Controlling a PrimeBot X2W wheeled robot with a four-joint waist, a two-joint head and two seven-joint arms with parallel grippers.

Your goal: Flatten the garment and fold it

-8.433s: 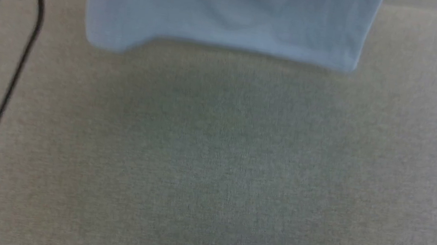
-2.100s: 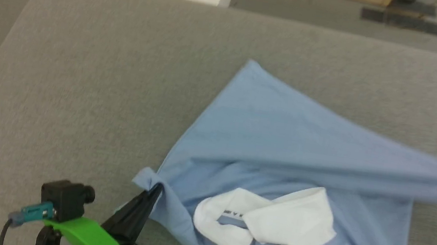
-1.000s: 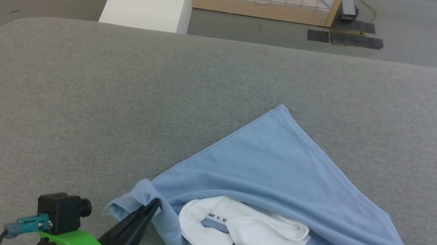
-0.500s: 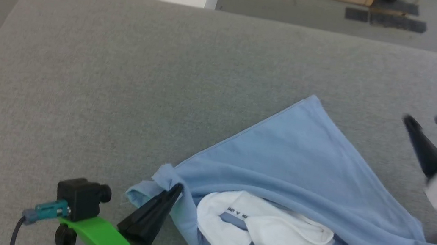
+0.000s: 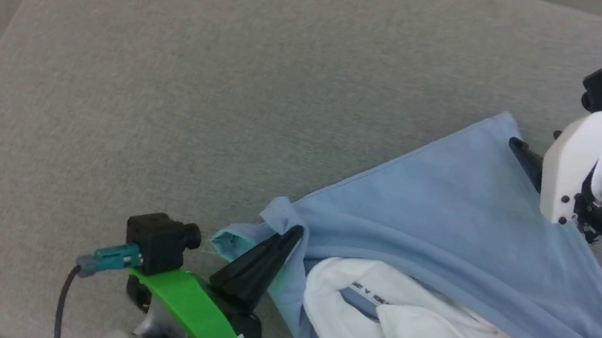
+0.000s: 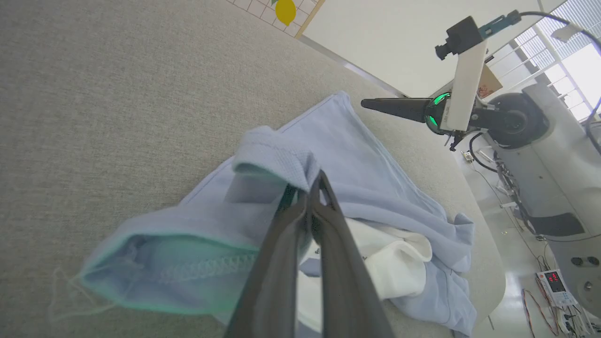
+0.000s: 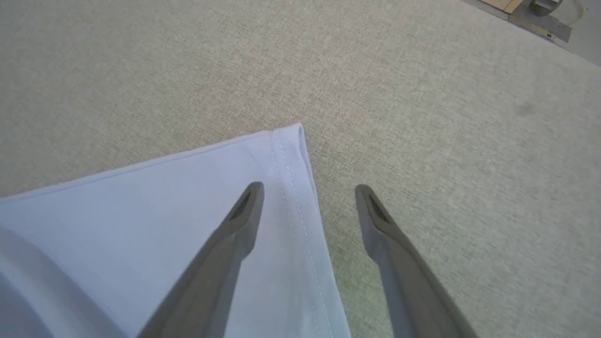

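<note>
Grey fabric surface (image 5: pixel 175 57), blue shirt (image 5: pixel 448 213) partly cut off, left gripper (image 5: pixel 298 231) clamped on its bunched edge, right gripper (image 7: pixel 308 188) spread astride corner hem.

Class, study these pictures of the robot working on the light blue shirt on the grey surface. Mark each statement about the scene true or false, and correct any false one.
1. The left pincer is shut on a bunched bit of the garment. True.
2. The right pincer is clamped on the garment's corner. False: its fingers stand apart, one over the fabric and one over the bare grey surface, on either side of the stitched edge.
3. The garment lies smooth and flat. False: it is rumpled, with folds running across it.
4. The white collar lining is exposed. True.
</note>
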